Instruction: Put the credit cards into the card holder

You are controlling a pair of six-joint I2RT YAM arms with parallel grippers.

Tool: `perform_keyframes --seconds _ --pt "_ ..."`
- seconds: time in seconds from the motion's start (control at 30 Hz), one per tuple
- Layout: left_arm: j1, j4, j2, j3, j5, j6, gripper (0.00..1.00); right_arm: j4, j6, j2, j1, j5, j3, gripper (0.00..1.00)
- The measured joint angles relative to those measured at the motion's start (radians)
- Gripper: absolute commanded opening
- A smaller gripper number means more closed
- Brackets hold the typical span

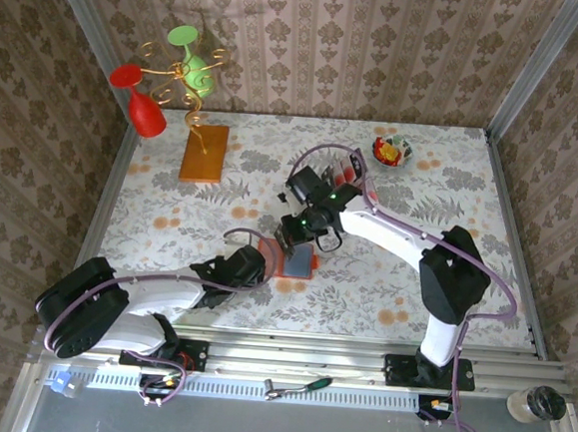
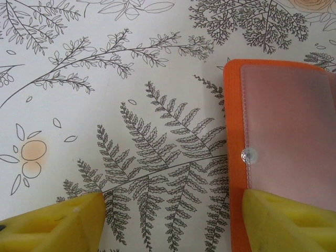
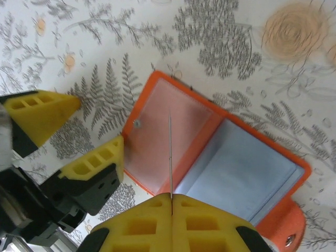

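The orange-red card holder (image 1: 295, 261) lies open and flat on the table, with a pinkish clear pocket (image 3: 152, 142) on one side and a grey-blue inside (image 3: 241, 168) on the other. My right gripper (image 3: 171, 197) is shut on a thin credit card (image 3: 170, 152), seen edge-on and standing just above the pinkish pocket. My left gripper (image 2: 173, 210) is open and low at the holder's left edge (image 2: 233, 131). One of its yellow fingers (image 2: 289, 223) lies over that flap and the other (image 2: 58, 226) is over bare tablecloth. More cards stand in a clear tray (image 1: 351, 171) behind.
An orange-brown board (image 1: 204, 152) with a gold wire stand holding a red and a green glass stands at the back left. A small bowl (image 1: 392, 151) of bright pieces sits at the back right. Patterned walls close in three sides.
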Motion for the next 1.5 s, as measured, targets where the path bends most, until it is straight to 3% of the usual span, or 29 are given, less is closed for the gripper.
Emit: perform_keyframes --seconds 0.77,1.5 --pt "0.006 -0.030 -0.043 0.004 -0.003 0.016 0.72 0.056 0.006 0.089 0.006 -0.004 -0.044 0.00" --pt "0.030 -0.030 0.055 0.050 0.024 0.114 0.72 0.060 0.007 0.087 0.001 -0.024 -0.044 0.00"
